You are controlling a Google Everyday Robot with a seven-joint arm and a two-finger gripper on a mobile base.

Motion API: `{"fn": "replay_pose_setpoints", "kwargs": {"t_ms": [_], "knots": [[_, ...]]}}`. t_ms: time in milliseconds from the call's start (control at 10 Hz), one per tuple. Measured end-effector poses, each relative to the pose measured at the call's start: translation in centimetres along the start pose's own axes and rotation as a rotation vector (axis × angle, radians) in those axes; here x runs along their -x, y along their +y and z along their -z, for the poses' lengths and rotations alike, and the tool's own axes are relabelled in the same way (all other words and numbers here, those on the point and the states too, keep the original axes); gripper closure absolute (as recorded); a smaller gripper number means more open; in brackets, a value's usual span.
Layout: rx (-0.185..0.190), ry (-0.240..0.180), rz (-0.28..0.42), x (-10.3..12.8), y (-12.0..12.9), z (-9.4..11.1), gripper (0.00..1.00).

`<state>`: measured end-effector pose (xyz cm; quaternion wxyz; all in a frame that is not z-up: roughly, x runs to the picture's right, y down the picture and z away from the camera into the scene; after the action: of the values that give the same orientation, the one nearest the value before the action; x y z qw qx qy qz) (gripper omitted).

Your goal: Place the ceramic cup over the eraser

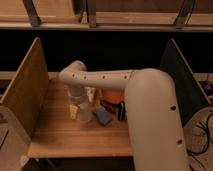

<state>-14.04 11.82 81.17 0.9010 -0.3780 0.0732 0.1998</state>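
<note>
The gripper (80, 105) hangs down from the wrist over the left middle of the wooden table (60, 137). The pale ceramic cup (84, 115) stands upright right under it, at its tips. The black eraser (121, 110) with pale stripes stands to the right, close to the arm, with a flat blue pad (102, 115) between it and the cup. The cup and the eraser are apart.
A red-orange bowl (112, 95) sits behind the eraser, partly hidden by the arm. A pale gripper finger shows behind the cup. A wooden side panel (25, 92) bounds the left and a dark panel (180, 75) the right. The big forearm (150, 115) covers the table's right part.
</note>
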Motion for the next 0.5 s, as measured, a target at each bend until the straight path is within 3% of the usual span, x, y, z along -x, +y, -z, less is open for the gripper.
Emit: {"fn": "replay_pose_setpoints", "kwargs": {"t_ms": [500], "knots": [[-0.02, 0.024, -0.027, -1.9, -0.6, 0.4, 0.88]]}}
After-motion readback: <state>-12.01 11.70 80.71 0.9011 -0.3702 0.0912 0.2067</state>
